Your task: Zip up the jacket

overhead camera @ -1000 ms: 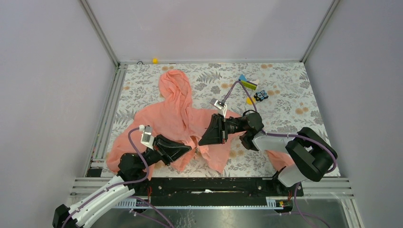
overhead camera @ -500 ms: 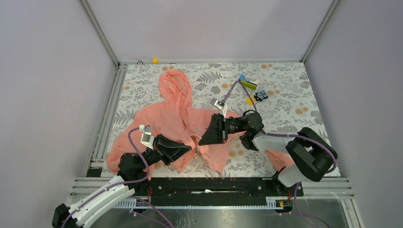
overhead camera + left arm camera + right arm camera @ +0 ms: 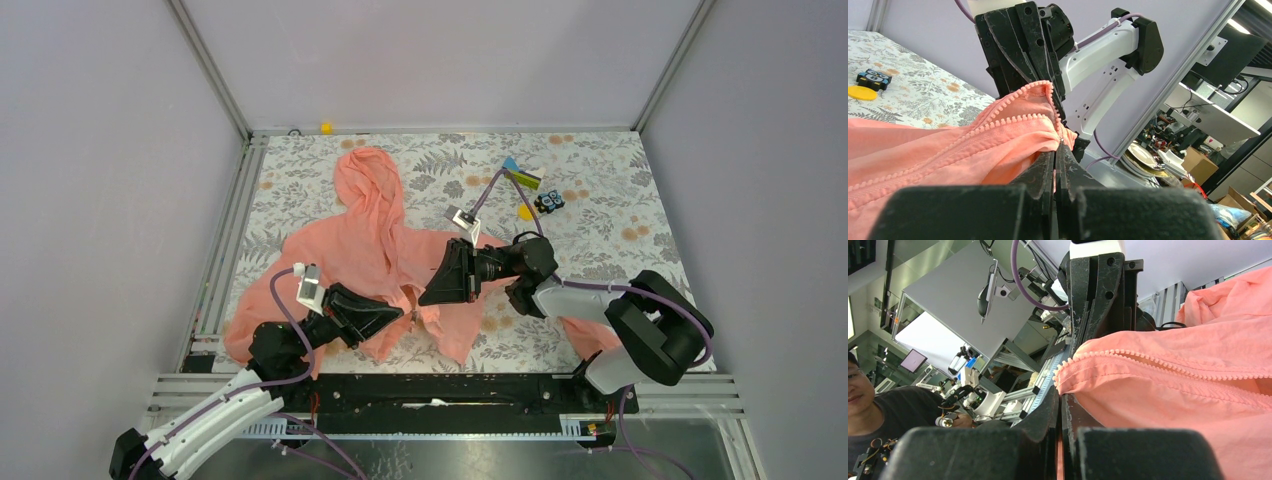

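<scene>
The salmon-pink jacket [image 3: 345, 255] lies spread on the floral table with its hood [image 3: 368, 180] toward the back and its front open at the lower hem. My left gripper [image 3: 402, 314] is shut on one zipper edge near the hem. In the left wrist view the fingertips [image 3: 1058, 150] pinch the fabric where the zipper teeth [image 3: 1013, 102] end. My right gripper [image 3: 424, 298] faces it from the right, shut on the other zipper edge. In the right wrist view its tips [image 3: 1060, 392] clamp the toothed hem of the jacket [image 3: 1173, 390]. The two grippers nearly meet tip to tip.
A yellow disc [image 3: 525, 212], a small black-and-blue toy [image 3: 548, 203] and a green-and-blue item [image 3: 520, 176] lie at the back right of the table. A tiny yellow object [image 3: 326, 127] sits at the back edge. Metal rails border the table's left side [image 3: 228, 240].
The right wrist has shifted very slightly. Both grippers stay shut on the jacket's zipper edges in the same place.
</scene>
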Tool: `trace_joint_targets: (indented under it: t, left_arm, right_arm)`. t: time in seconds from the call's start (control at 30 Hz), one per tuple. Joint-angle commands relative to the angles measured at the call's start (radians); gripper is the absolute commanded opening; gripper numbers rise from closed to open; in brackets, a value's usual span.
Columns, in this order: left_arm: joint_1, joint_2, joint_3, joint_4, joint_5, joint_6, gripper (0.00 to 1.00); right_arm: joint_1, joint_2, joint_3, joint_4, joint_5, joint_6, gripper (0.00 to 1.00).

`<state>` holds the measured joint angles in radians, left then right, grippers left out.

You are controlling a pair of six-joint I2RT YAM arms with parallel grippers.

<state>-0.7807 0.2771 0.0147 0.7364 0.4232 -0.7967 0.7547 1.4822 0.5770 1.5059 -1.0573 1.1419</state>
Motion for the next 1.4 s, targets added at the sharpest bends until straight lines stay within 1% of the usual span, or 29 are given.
trace_joint_targets:
  t: [0.0, 0.67, 1.13, 1.27, 1.37]
  left_arm:
    - [0.003, 0.009, -0.163, 0.08, 0.033, 0.001, 0.0]
    - [0.002, 0.026, -0.165, 0.109, 0.051, -0.007, 0.0]
    - [0.002, 0.027, -0.164, 0.106, 0.053, -0.009, 0.0]
    - [0.002, 0.023, -0.167, 0.099, 0.042, -0.009, 0.0]
    - [0.002, 0.02, -0.168, 0.094, 0.027, -0.011, 0.0]
  right_arm:
    - [0.009, -0.026, 0.024, 0.184, 0.011, -0.005, 0.0]
    - [0.016, 0.005, 0.047, 0.183, 0.029, -0.027, 0.0]
    - [0.016, 0.043, 0.076, 0.182, 0.056, -0.122, 0.0]
    - [0.018, 0.019, 0.069, 0.184, 0.061, -0.172, 0.0]
    - [0.025, -0.009, 0.076, 0.182, 0.053, -0.178, 0.0]
